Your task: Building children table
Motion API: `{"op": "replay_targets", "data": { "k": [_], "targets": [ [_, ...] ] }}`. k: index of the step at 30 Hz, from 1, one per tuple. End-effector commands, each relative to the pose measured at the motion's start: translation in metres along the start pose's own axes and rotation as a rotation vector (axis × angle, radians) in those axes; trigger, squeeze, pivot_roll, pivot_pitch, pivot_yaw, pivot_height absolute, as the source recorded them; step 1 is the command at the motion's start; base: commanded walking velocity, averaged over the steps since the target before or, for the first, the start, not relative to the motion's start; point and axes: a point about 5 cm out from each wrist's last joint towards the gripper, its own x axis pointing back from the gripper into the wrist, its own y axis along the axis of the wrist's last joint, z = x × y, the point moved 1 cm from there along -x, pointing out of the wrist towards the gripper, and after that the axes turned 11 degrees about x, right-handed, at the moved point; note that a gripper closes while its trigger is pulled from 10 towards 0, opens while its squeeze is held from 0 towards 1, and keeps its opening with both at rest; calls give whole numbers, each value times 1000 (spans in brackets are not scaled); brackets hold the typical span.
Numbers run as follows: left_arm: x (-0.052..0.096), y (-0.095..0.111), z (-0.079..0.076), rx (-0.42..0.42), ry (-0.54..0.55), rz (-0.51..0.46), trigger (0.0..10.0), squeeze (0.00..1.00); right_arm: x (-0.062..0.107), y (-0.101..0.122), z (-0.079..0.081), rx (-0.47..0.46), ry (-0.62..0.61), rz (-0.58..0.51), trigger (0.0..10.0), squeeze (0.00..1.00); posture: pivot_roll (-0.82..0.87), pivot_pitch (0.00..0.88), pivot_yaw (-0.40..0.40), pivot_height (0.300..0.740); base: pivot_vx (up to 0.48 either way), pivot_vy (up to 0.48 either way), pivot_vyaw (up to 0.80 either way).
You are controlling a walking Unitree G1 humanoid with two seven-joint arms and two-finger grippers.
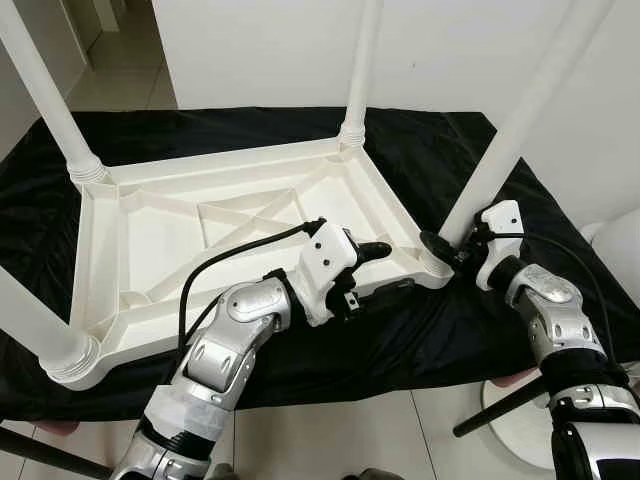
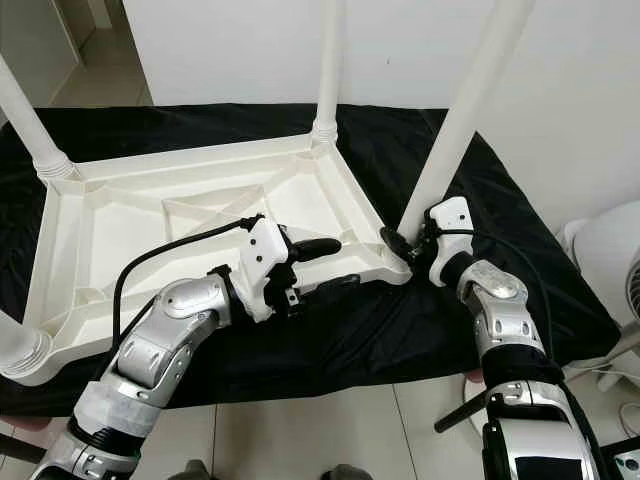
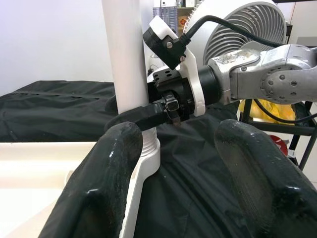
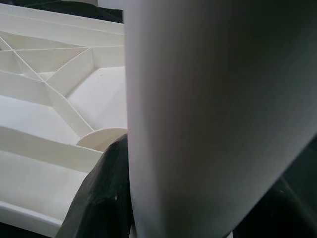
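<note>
A white plastic children's table [image 1: 150, 240] lies upside down on a black cloth [image 1: 420, 150], its legs pointing up. My right gripper [image 1: 440, 245] is shut on the near-right leg [image 1: 510, 130] just above its socket at the table's corner. In the right wrist view that leg [image 4: 218, 114] stands close against one black finger [image 4: 106, 198]. My left gripper [image 1: 392, 268] is open at the table's front rim, a little left of that corner, one finger over the rim and one outside it. The left wrist view looks past its fingers [image 3: 99, 183] at the leg [image 3: 126, 54] and the right gripper [image 3: 148, 116].
Three other legs stand at the far-left [image 1: 45, 100], far-right [image 1: 362, 65] and near-left [image 1: 30, 320] corners. A white fan [image 2: 610, 260] stands on the floor to the right. Black stand bars [image 1: 500, 410] cross the tiled floor below the cloth's front edge.
</note>
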Motion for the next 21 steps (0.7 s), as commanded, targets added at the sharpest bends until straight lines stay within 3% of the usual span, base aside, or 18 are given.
{"op": "replay_targets", "data": {
  "k": [1, 2, 3, 5, 6, 7, 21],
  "targets": [
    [0, 0, 3, 0, 53, -1, 10000, 0, 2, -14, 8, -28, 36, 57, 0, 0, 11, 0, -28, 740, 0, 0, 0],
    [0, 0, 3, 1, 53, -1, 10000, 0, 3, -16, 9, -31, 37, 58, 0, 0, 9, 1, -27, 740, 0, 0, 0],
    [0, 0, 3, 1, 52, -1, 10000, 0, 3, -17, 10, -33, 32, 56, 1020, 0, 9, 2, -26, 740, 0, 0, 0],
    [0, 0, 3, 1, 52, -1, 10000, 0, 3, -17, 10, -33, 32, 56, 1020, 0, 9, 2, -26, 740, 0, 0, 0],
    [0, 0, 3, 0, 51, 0, 10000, 0, 4, -18, 10, -46, 16, 58, 7765, 0, 8, 3, -26, 740, 0, 0, 0],
    [0, 0, 3, 1, 50, 1, 10000, 0, 4, -19, 10, -62, 13, 52, 10000, 0, 7, 4, -27, 740, 0, 0, 0],
    [0, -1, 2, 4, 46, 1, 10000, 0, 2, -36, 11, -205, -124, 124, 10000, 0, 3, 9, -29, 740, 0, 0, 0]
  ]
}}
